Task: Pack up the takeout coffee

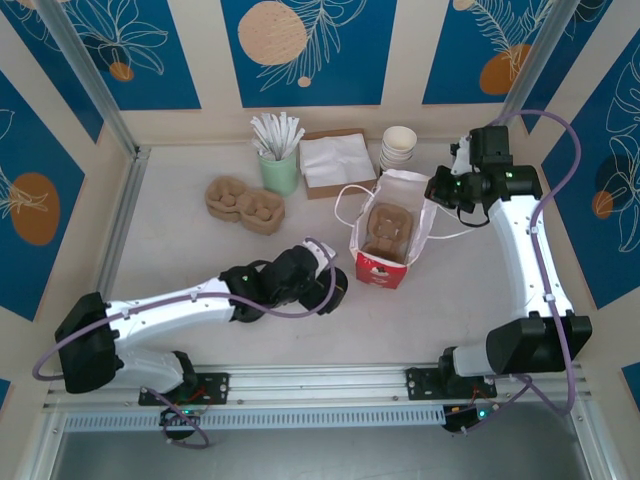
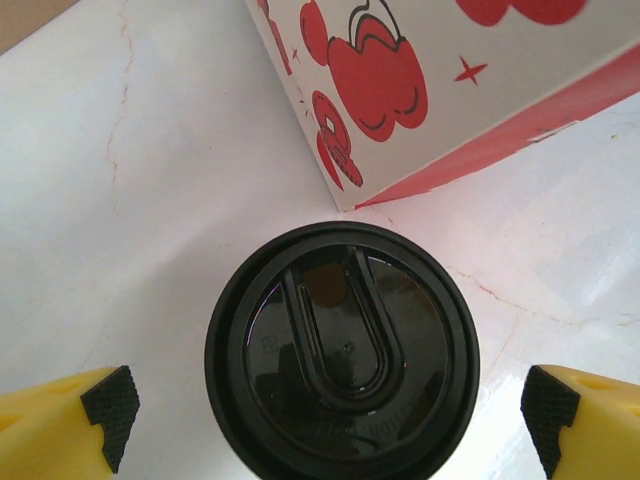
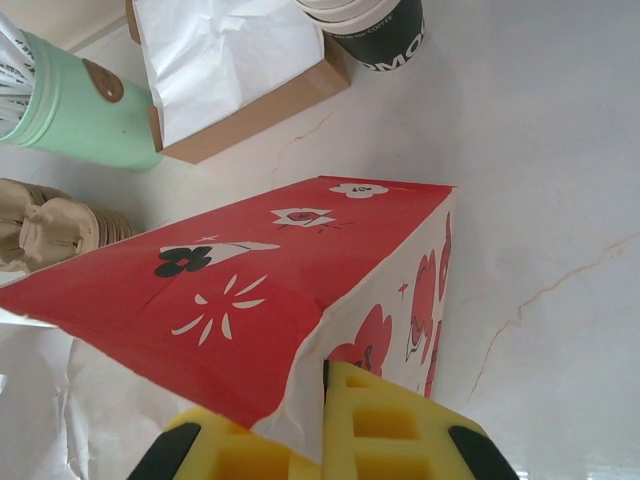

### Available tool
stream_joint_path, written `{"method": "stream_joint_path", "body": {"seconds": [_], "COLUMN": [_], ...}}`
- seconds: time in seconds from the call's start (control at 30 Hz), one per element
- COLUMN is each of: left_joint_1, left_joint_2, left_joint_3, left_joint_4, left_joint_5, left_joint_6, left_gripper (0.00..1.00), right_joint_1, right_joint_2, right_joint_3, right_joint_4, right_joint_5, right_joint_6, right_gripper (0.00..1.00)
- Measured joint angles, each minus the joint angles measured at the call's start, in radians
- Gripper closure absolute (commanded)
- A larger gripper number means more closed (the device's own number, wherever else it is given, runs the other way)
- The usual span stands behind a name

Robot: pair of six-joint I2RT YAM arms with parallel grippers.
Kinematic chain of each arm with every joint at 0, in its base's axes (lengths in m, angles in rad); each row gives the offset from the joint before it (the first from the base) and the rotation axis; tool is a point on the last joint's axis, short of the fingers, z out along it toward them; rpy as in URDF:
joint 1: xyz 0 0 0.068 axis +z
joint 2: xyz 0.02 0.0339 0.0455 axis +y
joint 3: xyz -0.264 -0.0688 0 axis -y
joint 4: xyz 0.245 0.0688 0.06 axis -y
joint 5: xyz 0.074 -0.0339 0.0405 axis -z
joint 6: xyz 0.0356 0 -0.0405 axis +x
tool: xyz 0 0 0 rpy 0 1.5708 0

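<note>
At the back of the table (image 1: pixel 180 260) I see a mint-green holder (image 1: pixel 280 172) full of white sticks. A brown box of white napkins (image 1: pixel 338 160) sits just to its right, and a stack of white cups (image 1: pixel 399 148) stands beyond that. A stack of pulp cup carriers (image 1: pixel 243 200) lies to the left of the holder, well apart from my working area.

The red-and-white bag (image 1: pixel 390 240) stands open in the middle, with another pulp carrier (image 1: pixel 386 226) seated inside it. Its white handle loops hang out on both sides.

The bag is where the coffee is to go. In the left wrist view its lower corner sits just beyond the takeout coffee (image 2: pixel 342 350), close to the black lid's far rim. I cannot tell whether they touch.

The coffee stands upright on the table, in front of the bag and to its left, directly below the left gripper (image 2: pixel 330 415). That gripper is spread wide. One black pad (image 2: pixel 110 405) sits off to each side of the lid, clear of it, so it holds nothing.

The right gripper (image 3: pixel 322 425) is at the bag's right wall near the top. Its yellow fingers (image 3: pixel 400 430) are closed narrowly, with the bag's paper edge pinched between them.
</note>
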Motion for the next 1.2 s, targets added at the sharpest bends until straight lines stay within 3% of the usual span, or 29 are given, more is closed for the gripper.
{"method": "stream_joint_path", "body": {"seconds": [0.63,1.2], "left_joint_1": [-0.01,-0.061], "left_joint_2": [0.135,0.219], "left_joint_3": [0.192,0.259], "left_joint_4": [-0.217,-0.316], "left_joint_5": [-0.034,-0.082], "left_joint_6": [-0.199,-0.236], "left_gripper": [0.01,0.07], "right_joint_1": [-0.088,-0.098], "right_joint_2": [0.087,0.099], "right_joint_3": [0.027,0.027], "right_joint_4": [-0.027,-0.026], "right_joint_5": [-0.09,-0.105], "right_joint_6": [-0.023,-0.031], "right_gripper": [1.0,1.0]}}
